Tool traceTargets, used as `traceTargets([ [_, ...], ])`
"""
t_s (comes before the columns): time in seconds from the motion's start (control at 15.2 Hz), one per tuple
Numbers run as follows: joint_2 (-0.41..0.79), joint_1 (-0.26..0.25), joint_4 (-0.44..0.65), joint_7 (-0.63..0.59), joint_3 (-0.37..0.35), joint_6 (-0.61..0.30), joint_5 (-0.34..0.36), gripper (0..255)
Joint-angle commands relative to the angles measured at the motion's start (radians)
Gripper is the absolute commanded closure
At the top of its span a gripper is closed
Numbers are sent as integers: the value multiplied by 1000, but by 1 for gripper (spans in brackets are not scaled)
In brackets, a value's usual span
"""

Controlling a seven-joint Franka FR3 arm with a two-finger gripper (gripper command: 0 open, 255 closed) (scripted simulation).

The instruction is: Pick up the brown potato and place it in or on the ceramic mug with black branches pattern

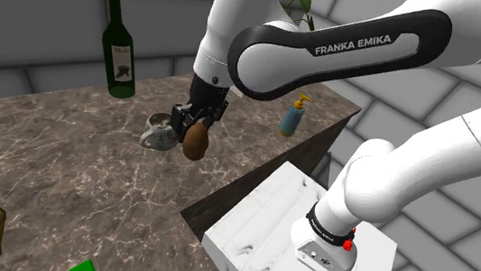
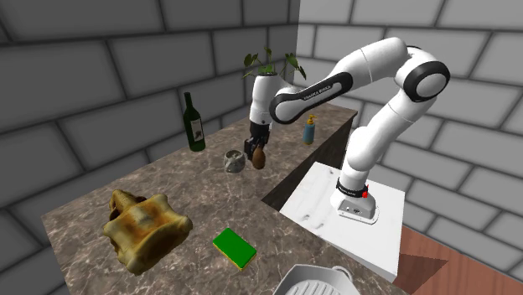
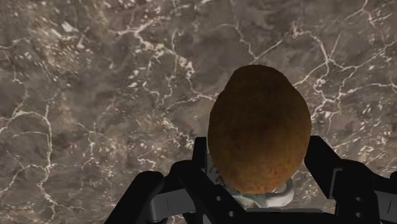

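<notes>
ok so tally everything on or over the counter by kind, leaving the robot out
bottles: 2 (green wine bottle, blue pump bottle)
mug: 1
potato: 1
potted plant: 1
green sponge: 1
brown lumpy object: 1
white ribbed dish: 1
total: 8

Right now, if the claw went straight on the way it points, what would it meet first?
Probably bare counter: the claw points down holding the potato, with the mug off to one side.
</notes>
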State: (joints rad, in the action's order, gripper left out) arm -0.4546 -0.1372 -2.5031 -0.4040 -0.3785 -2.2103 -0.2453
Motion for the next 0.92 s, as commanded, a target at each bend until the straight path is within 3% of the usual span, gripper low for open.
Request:
traceTargets([
  [0.0,-12,1,22,0,6,34,3,255],
  [0.53,-41,4,101,-5,23,142,12,255],
  [0.86,155,59,265,5,22,116,77,255],
])
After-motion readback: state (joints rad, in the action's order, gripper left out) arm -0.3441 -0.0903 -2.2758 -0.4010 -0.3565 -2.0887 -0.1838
